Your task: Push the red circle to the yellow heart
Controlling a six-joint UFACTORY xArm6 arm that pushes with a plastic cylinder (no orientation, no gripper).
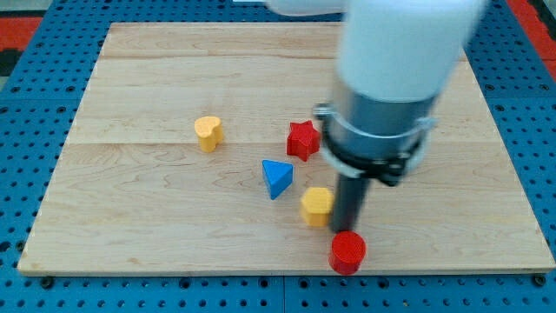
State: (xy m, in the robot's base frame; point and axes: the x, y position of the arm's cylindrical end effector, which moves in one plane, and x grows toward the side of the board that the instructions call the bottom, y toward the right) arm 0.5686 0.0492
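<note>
Where the pale wooden board (156,226) lies on a blue perforated base (539,156), its surface is seen as jointed planks with fine grain, smooth and matt. Five small blocks with a solid, painted look are spread over it. The yellow heart (208,133) is placed toward the left of the group, well apart from the others. A red star (302,140) is found at the centre, with a blue triangle (277,178) just nearer and to its left. A second yellow block (317,206), whose shape cannot be made out with certainty, is set near the triangle's right. The red circle (347,252), a short cylinder, is seen close to the board's near edge, well apart from the yellow heart.

No brand, label or writing can be read anywhere.

The arm is shown as a blurred white cylinder above a grey collar ringed by a dark clamp, from which the dark straight rod descends. Nothing is held, as no jaws are carried by the rod. My tip (347,229) is placed just behind the red circle, on its far side, and just right of the second yellow block; whether either is actually touched cannot be told.
</note>
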